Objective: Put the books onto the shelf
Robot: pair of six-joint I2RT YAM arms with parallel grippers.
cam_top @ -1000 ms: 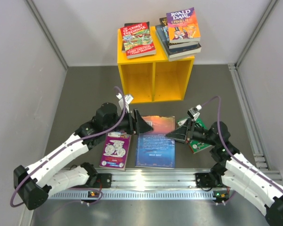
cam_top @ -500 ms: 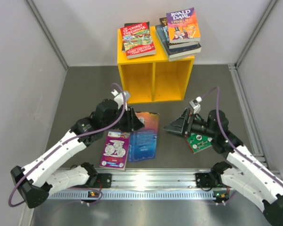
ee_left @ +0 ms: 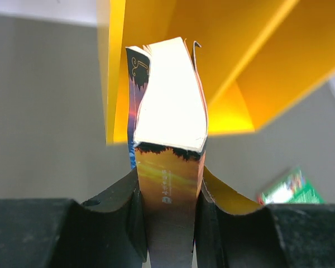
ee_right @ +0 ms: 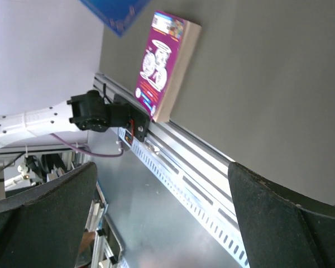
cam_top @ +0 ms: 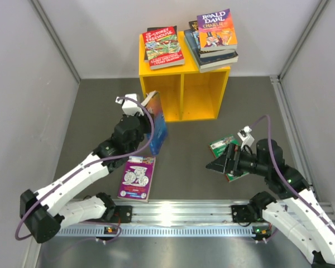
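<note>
2 stacks (cam_top: 163,47) sit on your shelf (cam_top: 182,97); left gripper (ee_left: 168,192) pinches the blue book (cam_top: 159,129), right gripper (cam_top: 215,166) spread, empty — purple book (cam_top: 137,177), green book (cam_top: 222,148) remain.

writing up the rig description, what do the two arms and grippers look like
The left arm and right arm have white shells between black joints, and each is trailed by a purple cable. The left gripper and right gripper are black, with broad matte wedge-shaped fingers.

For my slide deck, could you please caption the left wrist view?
Left end effector clamps an upright book in front of the yellow shelf.
</note>
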